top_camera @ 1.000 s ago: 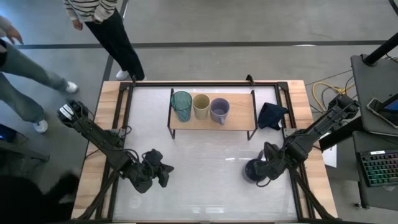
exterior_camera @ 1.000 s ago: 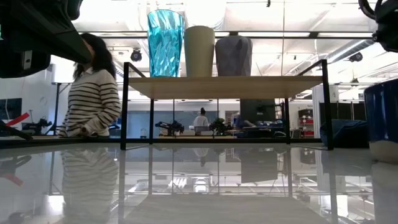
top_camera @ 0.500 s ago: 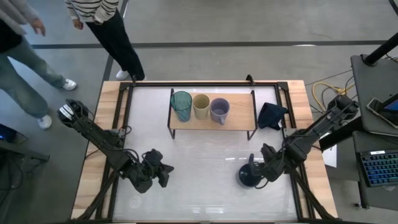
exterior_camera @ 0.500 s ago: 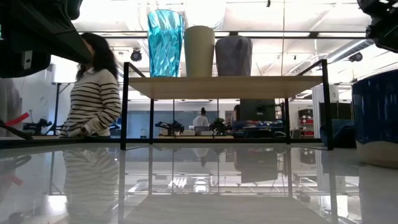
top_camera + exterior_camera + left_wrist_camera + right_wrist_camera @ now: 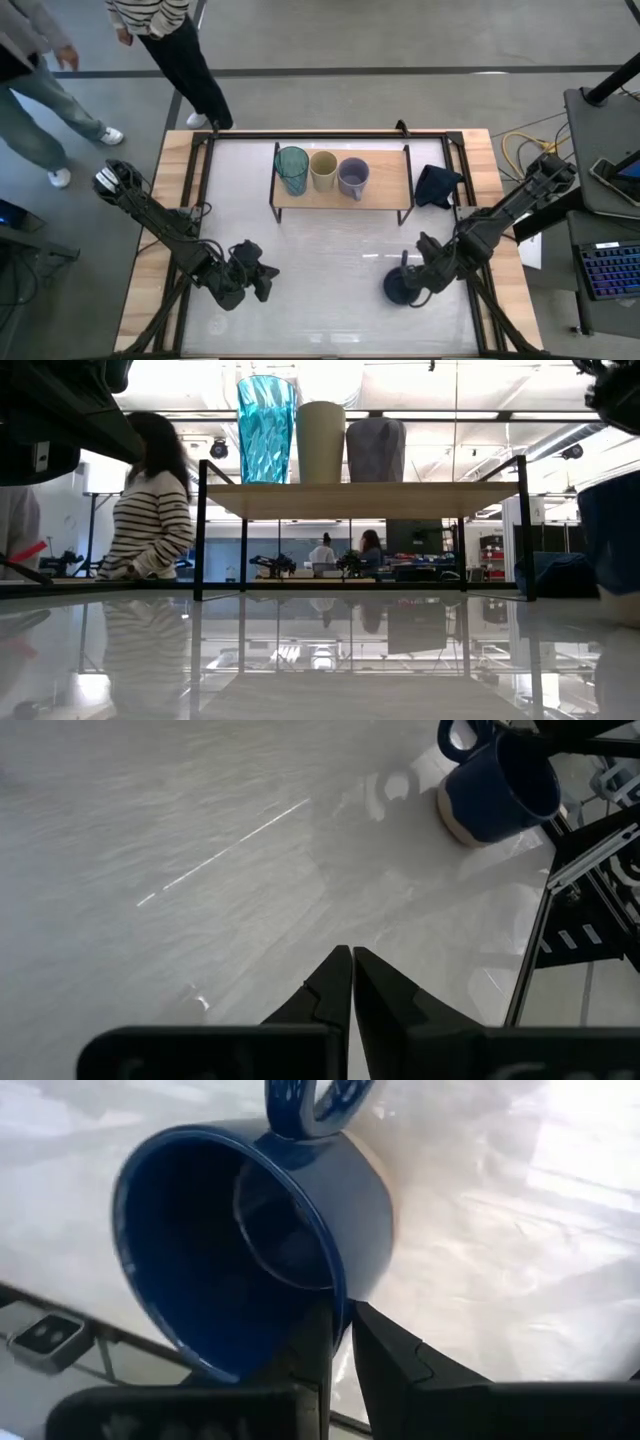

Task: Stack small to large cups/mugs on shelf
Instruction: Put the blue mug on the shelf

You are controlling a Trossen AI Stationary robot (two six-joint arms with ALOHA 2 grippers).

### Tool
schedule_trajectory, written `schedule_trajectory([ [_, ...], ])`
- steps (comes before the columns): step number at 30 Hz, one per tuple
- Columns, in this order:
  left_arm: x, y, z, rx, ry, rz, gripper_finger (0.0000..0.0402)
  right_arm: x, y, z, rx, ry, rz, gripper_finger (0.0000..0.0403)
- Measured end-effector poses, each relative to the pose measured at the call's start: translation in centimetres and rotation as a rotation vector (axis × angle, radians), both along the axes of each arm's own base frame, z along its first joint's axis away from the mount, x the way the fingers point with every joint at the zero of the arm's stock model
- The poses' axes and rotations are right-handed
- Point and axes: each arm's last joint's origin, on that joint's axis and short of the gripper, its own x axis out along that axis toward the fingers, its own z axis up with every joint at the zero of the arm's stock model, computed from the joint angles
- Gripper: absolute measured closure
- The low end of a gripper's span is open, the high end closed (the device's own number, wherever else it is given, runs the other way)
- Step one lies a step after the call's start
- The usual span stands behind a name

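Note:
The dark blue mug (image 5: 398,287) with a handle is at the near right of the white table, tilted, with my right gripper (image 5: 418,281) shut on it. The light wooden shelf (image 5: 385,186) stands at the far middle. On it, in a row, stand a teal tumbler (image 5: 292,168), a cream cup (image 5: 323,170) and a grey-lavender cup (image 5: 353,177), all on their bases. My left gripper (image 5: 262,281) hovers shut at the near left, touching nothing. My right gripper (image 5: 340,1315) holds the mug by its rim (image 5: 338,1292), on the side away from the handle (image 5: 312,1104). One finger (image 5: 312,1342) is inside the mug and one finger (image 5: 385,1352) outside. The fingers slant down from the table's right. The mug is tilted; whether its base (image 5: 456,822) touches the table I cannot tell.
A dark navy cloth (image 5: 437,185) lies right of the shelf. A black frame (image 5: 200,160) runs round the table's edges. There is bare shelf board to the right of the grey-lavender cup. People stand and walk beyond the table's far left.
My right gripper has tipped further down with the mug in its hold. The mug has shifted a little toward the table's left and near edges and tilted, so its handle now shows on its far side. My left arm has kept still.

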Motion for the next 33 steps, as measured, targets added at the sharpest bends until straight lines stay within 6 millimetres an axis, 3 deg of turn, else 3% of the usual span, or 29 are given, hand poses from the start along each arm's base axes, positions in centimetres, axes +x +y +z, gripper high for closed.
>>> schedule_trajectory([
  [6, 0.0, 0.0, 0.0, -0.002, 0.0, 0.001, 0.0402, 0.4, 0.3, 1.4, 0.003, -0.037, 0.041, 0.0369],
  [17, 0.1, -0.1, 0.1, -0.012, -0.005, 0.001, 0.0402, -0.5, -0.3, 0.6, -0.079, 0.102, 0.063, 0.0368],
  [27, 0.1, -0.1, 0.2, -0.015, -0.01, 0.002, 0.0402, -0.7, -0.9, 0.7, -0.185, 0.089, 0.019, 0.0314],
  [33, 0.1, -0.1, 0.2, -0.016, -0.01, 0.002, 0.0402, -1.2, -1.6, 0.3, -0.235, 0.15, -0.007, 0.0361],
])
